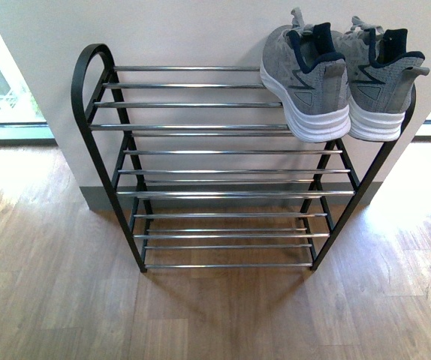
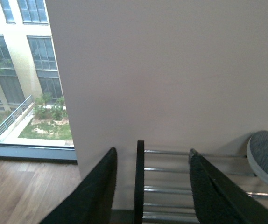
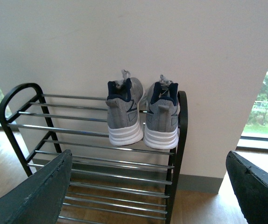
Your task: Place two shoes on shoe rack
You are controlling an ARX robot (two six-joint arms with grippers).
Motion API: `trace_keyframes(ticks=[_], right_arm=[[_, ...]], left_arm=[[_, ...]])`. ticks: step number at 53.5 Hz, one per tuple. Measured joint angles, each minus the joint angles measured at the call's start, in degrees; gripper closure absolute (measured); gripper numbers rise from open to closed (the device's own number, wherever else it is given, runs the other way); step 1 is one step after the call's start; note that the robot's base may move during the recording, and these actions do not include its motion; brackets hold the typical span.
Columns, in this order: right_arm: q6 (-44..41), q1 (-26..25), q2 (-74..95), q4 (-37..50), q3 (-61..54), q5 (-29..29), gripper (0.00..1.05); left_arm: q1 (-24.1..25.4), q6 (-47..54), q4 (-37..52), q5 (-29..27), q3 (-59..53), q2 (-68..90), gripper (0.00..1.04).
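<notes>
well, the two shoes (image 1: 305, 82) sit on the top shelf of the shoe rack (image 1: 200, 127), at its right end; left gripper (image 2: 151, 158) and right gripper (image 3: 149, 154) gape empty; job looks done

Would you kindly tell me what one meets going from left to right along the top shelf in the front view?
Rounded black end of the metal shoe rack → bare silver shelf bars → first grey mesh sneaker → second grey mesh sneaker.
</notes>
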Motion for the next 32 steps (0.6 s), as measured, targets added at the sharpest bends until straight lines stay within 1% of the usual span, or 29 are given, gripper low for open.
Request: trace_keyframes(ticks=[4,6,9,11,12,18,32], right_arm=[[0.0,0.0,0.0,0.0,0.0,0.0,0.09],[0.0,0.0,0.0,0.0,0.0,0.0,0.09],[0.0,0.0,0.0,0.0,0.0,0.0,0.09],[0.0,0.0,0.0,0.0,0.0,0.0,0.09],[0.0,0.0,0.0,0.0,0.0,0.0,0.09],[0.0,0.0,0.0,0.0,0.0,0.0,0.09],[0.0,0.0,0.0,0.0,0.0,0.0,0.09]], left_arm=[[1.4,0.6,0.9,1.2,-3.6,-2.3,0.76],[2.4,0.8,1.3,1.7,-5.7,-3.8,0.83],[3.3,0.9,1.6,2.6,-7.5,-5.4,0.90],[4.1,1.0,1.9,3.2,-9.2,-6.8,0.98],[4.6,1.0,1.9,3.9,-10.4,-7.9,1.03],[6.8,1.2,1.9,6.2,-15.6,-13.0,1.03],[9.6,1.4,-0.1,8.9,-21.1,-20.7,1.03]])
